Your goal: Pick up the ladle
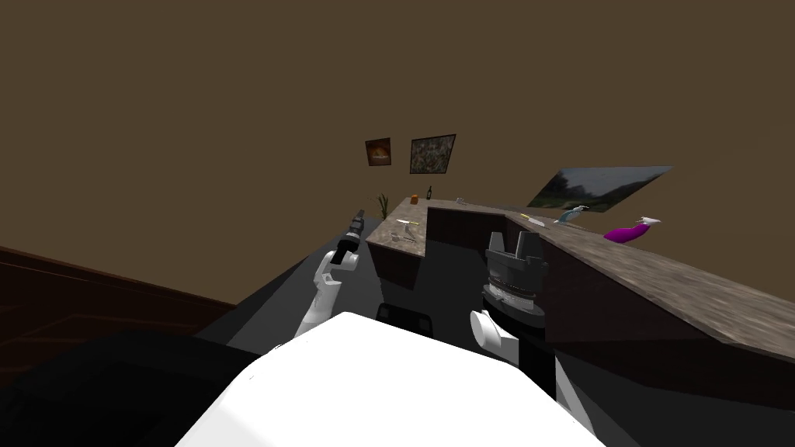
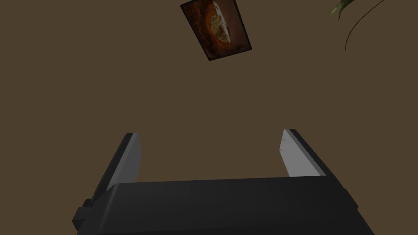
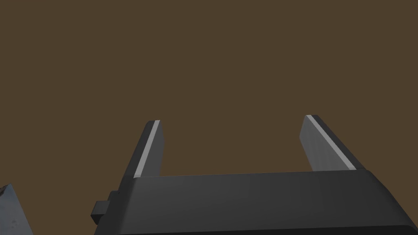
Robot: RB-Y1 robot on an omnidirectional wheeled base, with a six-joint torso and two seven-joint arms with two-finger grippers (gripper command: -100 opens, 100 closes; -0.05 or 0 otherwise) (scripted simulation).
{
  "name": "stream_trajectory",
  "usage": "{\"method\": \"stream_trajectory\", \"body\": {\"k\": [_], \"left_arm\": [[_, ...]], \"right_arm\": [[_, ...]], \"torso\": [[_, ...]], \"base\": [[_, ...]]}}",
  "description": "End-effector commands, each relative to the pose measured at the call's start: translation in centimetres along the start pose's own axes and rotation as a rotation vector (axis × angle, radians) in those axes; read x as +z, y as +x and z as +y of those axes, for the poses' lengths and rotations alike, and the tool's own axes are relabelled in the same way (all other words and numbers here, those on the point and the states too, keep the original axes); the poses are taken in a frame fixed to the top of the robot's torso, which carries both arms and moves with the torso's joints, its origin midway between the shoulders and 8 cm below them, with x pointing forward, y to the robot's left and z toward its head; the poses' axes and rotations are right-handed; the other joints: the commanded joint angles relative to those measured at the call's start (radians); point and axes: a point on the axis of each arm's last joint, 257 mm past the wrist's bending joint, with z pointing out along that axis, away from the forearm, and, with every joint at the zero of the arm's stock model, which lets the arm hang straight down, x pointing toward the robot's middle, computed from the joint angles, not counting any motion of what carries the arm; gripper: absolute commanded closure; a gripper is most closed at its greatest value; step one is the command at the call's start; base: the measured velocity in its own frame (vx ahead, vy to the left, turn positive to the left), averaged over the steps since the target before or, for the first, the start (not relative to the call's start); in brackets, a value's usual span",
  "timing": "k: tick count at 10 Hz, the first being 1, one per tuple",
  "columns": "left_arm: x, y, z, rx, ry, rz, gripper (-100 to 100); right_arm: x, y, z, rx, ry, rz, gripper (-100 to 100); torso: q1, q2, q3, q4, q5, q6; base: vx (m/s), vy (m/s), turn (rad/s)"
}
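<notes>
A stone-patterned L-shaped counter (image 1: pixel 668 279) runs from the right to the far middle. On its far end lie small grey utensils (image 1: pixel 403 235), too small to tell which is the ladle. A purple item with a white end (image 1: pixel 630 231) and a blue-white item (image 1: pixel 572 213) lie on the nearer right stretch. My left gripper (image 1: pixel 358 216) is raised to the left of the counter's far end, open and empty (image 2: pixel 210 136). My right gripper (image 1: pixel 515 242) stands in front of the counter's inner side, also open with nothing between its fingers (image 3: pixel 232 120).
A dark cabinet front (image 1: pixel 466 229) lies under the counter. A small bottle (image 1: pixel 428 192) and an orange item (image 1: pixel 414 197) stand at the counter's far edge, a plant (image 1: pixel 383 205) beside it. A brown wall rises behind with pictures (image 1: pixel 432 154). Dark floor (image 1: pixel 435 279) lies inside the L.
</notes>
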Motion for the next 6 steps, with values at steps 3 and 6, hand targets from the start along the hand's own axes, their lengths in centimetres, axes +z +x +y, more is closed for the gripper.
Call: {"method": "stream_trajectory", "body": {"k": [3,6], "left_arm": [[1.5,0.2,2.4,-0.015,-0.096,-0.004,-100],[2.4,0.3,3.9,-0.027,-0.162,-0.007,-100]], "right_arm": [[0.0,0.0,0.0,0.0,0.0,0.0,0],[0.0,0.0,0.0,0.0,0.0,0.0,0]], "torso": [[0.0,0.0,0.0,0.0,0.0,0.0],[0.0,0.0,0.0,0.0,0.0,0.0]], "base": [[-0.01,-0.011,-0.032],[-0.003,-0.008,-0.023]]}}
